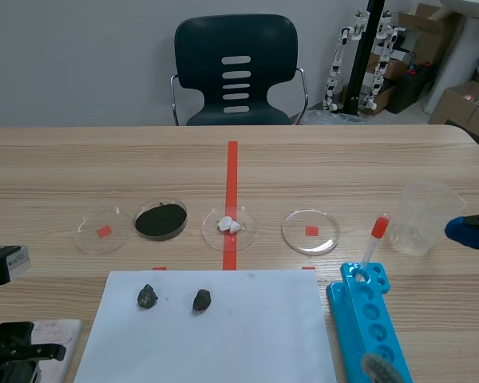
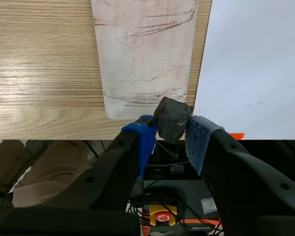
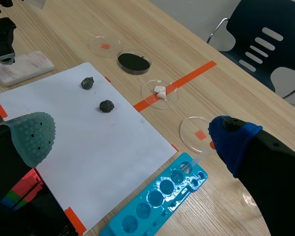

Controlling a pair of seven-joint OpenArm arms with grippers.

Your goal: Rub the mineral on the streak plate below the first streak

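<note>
In the left wrist view my left gripper (image 2: 171, 132) is shut on a dark angular mineral (image 2: 173, 118), pinched between its blue pads. The mineral sits at the near end of the white streak plate (image 2: 145, 54), just past a band of reddish-brown streaks (image 2: 142, 96). More streaks (image 2: 160, 22) cross the plate's far end. In the scene view the plate (image 1: 52, 333) lies at the table's front left with the left arm (image 1: 12, 347) over it. My right gripper (image 3: 132, 140) hangs open and holds nothing, above the blue tray (image 3: 160, 199).
A white paper sheet (image 1: 211, 331) carries two dark rocks (image 1: 148, 297) (image 1: 201, 300). Behind it stand several petri dishes, one with black powder (image 1: 160, 220), one with white lumps (image 1: 229, 225). The blue well tray (image 1: 371, 327), a dropper (image 1: 374, 239) and a plastic cup (image 1: 423, 217) are at the right.
</note>
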